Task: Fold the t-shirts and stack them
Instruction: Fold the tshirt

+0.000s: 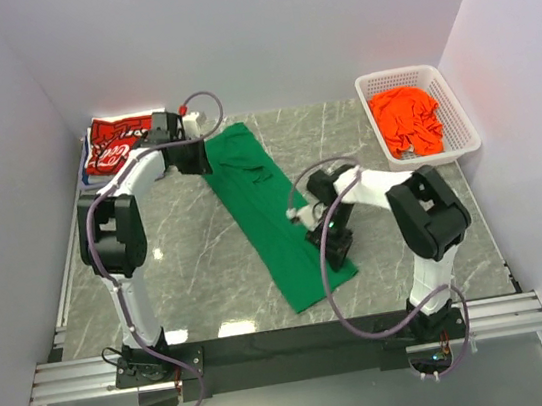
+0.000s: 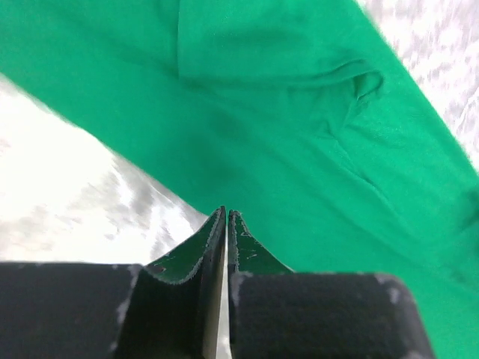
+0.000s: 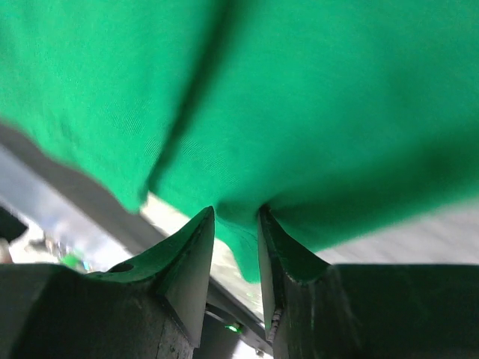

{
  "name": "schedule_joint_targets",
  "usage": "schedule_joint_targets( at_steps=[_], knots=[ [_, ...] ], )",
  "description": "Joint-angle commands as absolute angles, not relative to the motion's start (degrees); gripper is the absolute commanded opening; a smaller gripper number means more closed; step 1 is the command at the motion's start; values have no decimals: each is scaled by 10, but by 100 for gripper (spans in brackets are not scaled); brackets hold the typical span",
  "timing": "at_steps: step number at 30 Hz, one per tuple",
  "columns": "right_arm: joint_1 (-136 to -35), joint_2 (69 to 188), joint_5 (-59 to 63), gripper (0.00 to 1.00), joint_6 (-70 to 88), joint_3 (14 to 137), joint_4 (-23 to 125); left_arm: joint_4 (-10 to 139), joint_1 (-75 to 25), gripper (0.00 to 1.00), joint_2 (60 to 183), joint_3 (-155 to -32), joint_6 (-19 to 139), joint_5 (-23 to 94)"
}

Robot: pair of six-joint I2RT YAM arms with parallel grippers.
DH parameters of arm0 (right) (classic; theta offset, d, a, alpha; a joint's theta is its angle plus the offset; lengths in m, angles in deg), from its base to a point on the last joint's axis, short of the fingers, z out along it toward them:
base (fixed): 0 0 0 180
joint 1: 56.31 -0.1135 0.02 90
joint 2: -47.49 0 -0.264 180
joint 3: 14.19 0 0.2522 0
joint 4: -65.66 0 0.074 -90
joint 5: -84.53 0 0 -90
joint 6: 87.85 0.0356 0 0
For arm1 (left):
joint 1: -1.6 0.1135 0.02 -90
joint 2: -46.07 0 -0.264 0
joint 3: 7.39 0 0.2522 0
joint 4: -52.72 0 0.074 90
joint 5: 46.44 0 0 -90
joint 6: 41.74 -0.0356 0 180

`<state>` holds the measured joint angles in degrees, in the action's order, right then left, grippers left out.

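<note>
The bright green t-shirt [image 1: 268,214] lies as a long folded strip running diagonally across the marble table. My left gripper [image 1: 195,161] is at its far left corner. In the left wrist view the gripper [image 2: 226,213] is shut, its tips on the shirt's edge [image 2: 299,112]. My right gripper [image 1: 330,250] is at the near right end. In the right wrist view the gripper [image 3: 236,213] has green cloth [image 3: 299,97] bunched between its jaws. The red t-shirt with white lettering [image 1: 116,144] lies folded at the back left. The orange t-shirt [image 1: 408,121] lies crumpled in the basket.
The white mesh basket [image 1: 461,116] stands at the back right by the wall. White walls close in the table on the left, back and right. A metal rail [image 1: 291,342] runs along the near edge.
</note>
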<state>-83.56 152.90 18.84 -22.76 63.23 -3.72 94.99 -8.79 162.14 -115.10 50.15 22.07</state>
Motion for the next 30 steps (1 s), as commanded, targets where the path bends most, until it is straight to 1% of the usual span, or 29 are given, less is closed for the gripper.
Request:
schedule_joint_targets(
  at_steps=[1, 2, 5, 7, 9, 16, 19, 24, 26, 29, 30],
  knots=[
    [-899, 1531, 267, 38, -230, 625, -50, 935, -98, 11, 1625, -1135, 558, 180],
    [-924, 1535, 292, 38, -231, 637, -57, 936, -101, 10, 1636, -1137, 561, 178],
    [-970, 1543, 309, 38, -225, 644, -58, 927, -105, 11, 1647, -1139, 571, 169],
    [-982, 1550, 316, 38, -215, 646, -51, 929, -108, 11, 1663, -1148, 573, 172],
    [-982, 1553, 322, 39, -211, 656, -50, 932, -109, 11, 1685, -1162, 574, 168],
    [-975, 1511, 330, 46, -207, 682, -57, 946, -110, 10, 1762, -1223, 564, 188],
    [-957, 1501, 325, 47, -199, 699, -52, 959, -108, 8, 1803, -1279, 547, 211],
    [-924, 1511, 306, 47, -178, 715, -30, 984, -104, 9, 1881, -1407, 513, 241],
    [-906, 1525, 300, 47, -176, 726, -27, 993, -99, 12, 1911, -1463, 507, 234],
    [-886, 1537, 299, 47, -168, 741, -22, 997, -88, 18, 1929, -1511, 503, 211],
    [-884, 1537, 299, 47, -167, 745, -18, 997, -83, 24, 1927, -1514, 499, 191]
  ],
)
